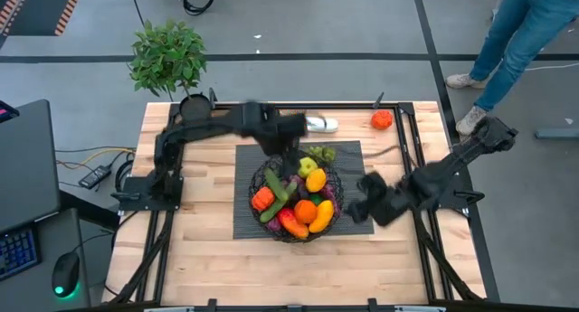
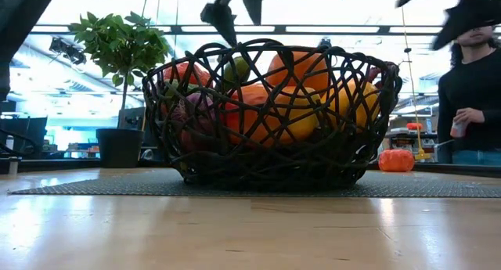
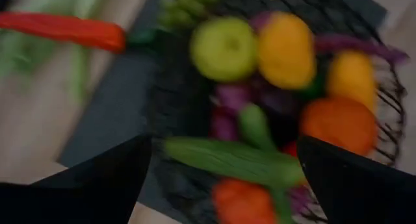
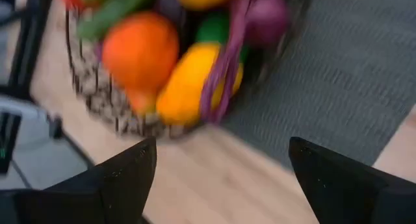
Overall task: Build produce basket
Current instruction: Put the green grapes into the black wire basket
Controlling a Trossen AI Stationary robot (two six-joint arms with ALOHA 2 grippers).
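Wooden table (image 1: 208, 258): carrying a dark grey mat (image 1: 244, 223) at its centre, with both arms reaching in over it. Left arm: stretching from its base at the left edge across the far half of the table, its left gripper (image 1: 291, 140) hovering just above the far-left rim of the basket, fingers (image 3: 97, 185) standing wide apart and holding nothing. Right arm: reaching in from the right edge, its right gripper (image 1: 360, 196) hanging just right of the basket and apart from it, fingers (image 4: 123, 178) likewise spread wide and empty. Potted plant (image 1: 168, 61): standing at the far-left corner of the table. Basket (image 1: 257, 174): sitting upright on the middle of the mat, black wire, see-through. Produce, inside the basket: a green cucumber (image 1: 275, 187) lying along the left side; an orange (image 1: 306, 211) near the middle; a yellow piece (image 1: 322, 214) at the near-right; a red-orange pepper (image 1: 291, 225) at the near edge; an orange-red piece (image 1: 262, 199) at the left; a yellow-green apple (image 1: 308, 165) and a lemon (image 1: 316, 179) toward the far side; purple eggplant (image 1: 295, 189) showing between them. Produce, outside the basket: green grapes (image 1: 321, 153) lying on the mat just beyond the far rim; a white leek end (image 1: 321, 124) lying on the wood beyond the mat; a small orange-red piece (image 1: 381, 120) sitting at the far-right of the table.
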